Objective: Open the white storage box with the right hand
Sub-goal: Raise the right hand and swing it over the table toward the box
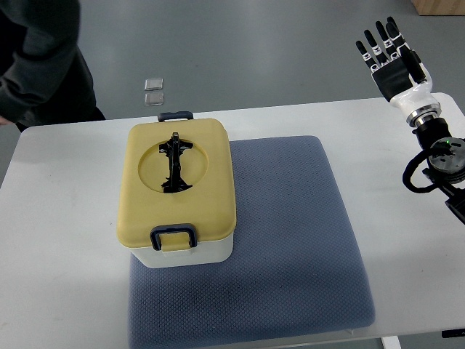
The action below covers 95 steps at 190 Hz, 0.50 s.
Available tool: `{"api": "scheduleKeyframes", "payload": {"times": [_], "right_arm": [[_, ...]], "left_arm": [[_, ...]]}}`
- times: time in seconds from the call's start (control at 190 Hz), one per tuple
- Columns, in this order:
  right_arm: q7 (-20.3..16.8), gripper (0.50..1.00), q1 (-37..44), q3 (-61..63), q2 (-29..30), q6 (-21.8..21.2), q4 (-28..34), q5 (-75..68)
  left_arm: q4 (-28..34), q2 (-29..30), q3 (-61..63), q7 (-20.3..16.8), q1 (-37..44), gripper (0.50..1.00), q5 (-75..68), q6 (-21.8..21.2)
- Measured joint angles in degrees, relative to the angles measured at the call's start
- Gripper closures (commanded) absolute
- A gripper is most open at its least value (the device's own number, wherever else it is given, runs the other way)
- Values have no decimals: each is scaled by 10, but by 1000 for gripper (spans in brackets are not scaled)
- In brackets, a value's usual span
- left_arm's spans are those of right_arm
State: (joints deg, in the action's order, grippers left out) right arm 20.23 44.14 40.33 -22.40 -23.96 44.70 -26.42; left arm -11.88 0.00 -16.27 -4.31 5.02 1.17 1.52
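Note:
A white storage box (190,256) with a yellow lid (178,182) stands on the left part of a blue-grey mat (290,240). The lid is down. It has a black folding handle (174,163) in a round recess and dark blue latches at the near side (173,237) and far side (176,115). My right hand (389,51) is raised at the far right, beyond the table's far edge, well away from the box. Its fingers are straight, spread and hold nothing. The left arm is out of view.
The mat lies on a white table (65,218). A person in dark clothes (43,58) stands at the far left beyond the table. Two small clear squares (153,90) lie on the grey floor behind the table.

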Motion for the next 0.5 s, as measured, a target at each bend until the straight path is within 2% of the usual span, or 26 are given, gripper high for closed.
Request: {"api": "scheduleKeyframes", "payload": {"times": [0.221,0.321,0.499], "right_arm": [[-1,570,45,-9,-9,1,6,96],[-1,570,66,-10,-24,-3,20,243],[1,570,105,-10,-65,-6,104,559]], "left_arm": [[-2,0,1,0,0,500,0,4],[-4,0,1,0,0,500,-1,6],[-14,0,1,0,0,500,-1,7]]}}
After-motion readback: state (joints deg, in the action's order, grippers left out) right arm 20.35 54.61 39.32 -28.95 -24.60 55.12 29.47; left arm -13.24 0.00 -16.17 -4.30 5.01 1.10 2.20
